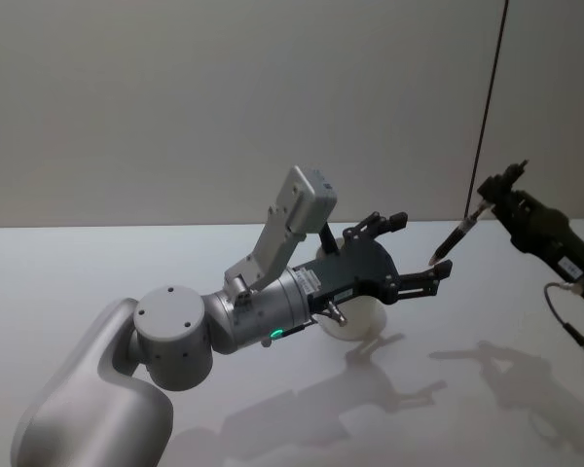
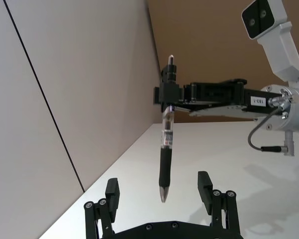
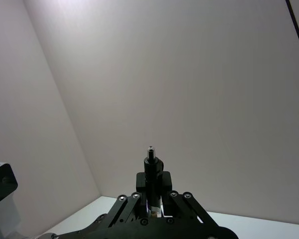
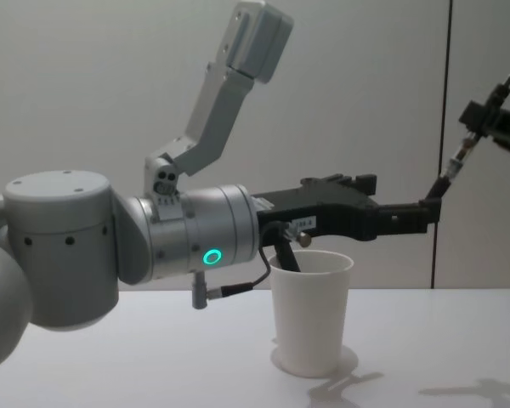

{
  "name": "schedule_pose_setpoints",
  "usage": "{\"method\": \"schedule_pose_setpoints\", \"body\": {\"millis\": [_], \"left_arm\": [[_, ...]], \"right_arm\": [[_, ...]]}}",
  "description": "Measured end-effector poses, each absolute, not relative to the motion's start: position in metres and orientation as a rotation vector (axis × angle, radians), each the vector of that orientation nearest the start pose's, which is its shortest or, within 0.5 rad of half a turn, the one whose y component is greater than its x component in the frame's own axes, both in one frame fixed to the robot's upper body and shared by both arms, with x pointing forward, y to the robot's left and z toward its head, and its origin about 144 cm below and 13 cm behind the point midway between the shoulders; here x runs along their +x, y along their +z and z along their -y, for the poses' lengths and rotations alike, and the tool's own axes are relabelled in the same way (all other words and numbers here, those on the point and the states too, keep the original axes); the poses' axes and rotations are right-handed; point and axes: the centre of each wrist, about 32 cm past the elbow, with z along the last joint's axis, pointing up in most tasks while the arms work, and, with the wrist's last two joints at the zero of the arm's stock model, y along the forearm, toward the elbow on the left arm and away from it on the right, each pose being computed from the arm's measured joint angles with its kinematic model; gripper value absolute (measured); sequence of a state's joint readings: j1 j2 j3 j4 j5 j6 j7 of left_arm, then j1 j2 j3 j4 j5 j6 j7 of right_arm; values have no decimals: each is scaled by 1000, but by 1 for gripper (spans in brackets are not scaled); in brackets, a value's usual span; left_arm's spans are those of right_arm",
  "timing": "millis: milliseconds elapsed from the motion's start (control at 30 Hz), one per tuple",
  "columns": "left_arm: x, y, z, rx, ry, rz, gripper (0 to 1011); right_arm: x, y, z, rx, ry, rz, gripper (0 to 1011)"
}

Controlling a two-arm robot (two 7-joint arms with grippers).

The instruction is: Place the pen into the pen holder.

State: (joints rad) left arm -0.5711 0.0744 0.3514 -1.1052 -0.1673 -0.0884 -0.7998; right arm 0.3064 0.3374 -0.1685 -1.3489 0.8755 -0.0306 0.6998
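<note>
Right gripper (image 1: 489, 197): you see it raised at the right side, above the table (image 1: 88, 282). Its fingers are closed on the upper part of the pen (image 1: 457, 233).
Pen: it hangs tilted, with the tip pointing down and toward the left arm. The black grip part and the tip are free below the right fingers.
Left gripper (image 1: 419, 248): its fingers are wide apart and hold nothing.
Pen tip: in your left wrist view it hangs in the gap between the two left fingers (image 2: 204, 185). In the chest view it is just beside a left fingertip, and you cannot tell if they touch.
Cup (image 4: 310, 314): it stands upright on the table. The left gripper reaches across just above its rim.
Pen and cup: the pen is outside the cup, higher and to its right.
</note>
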Motion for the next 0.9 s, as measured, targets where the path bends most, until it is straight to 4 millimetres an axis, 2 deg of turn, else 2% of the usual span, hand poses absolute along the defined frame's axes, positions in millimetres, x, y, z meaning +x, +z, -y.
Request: {"method": "schedule_pose_setpoints", "body": {"millis": [433, 900], "left_arm": [[602, 1213, -160, -3, 491, 168, 1003], [602, 1213, -160, -3, 491, 168, 1003]], "right_arm": [[553, 1199, 310, 480, -778, -138, 154], [572, 1198, 317, 480, -767, -143, 156]]}}
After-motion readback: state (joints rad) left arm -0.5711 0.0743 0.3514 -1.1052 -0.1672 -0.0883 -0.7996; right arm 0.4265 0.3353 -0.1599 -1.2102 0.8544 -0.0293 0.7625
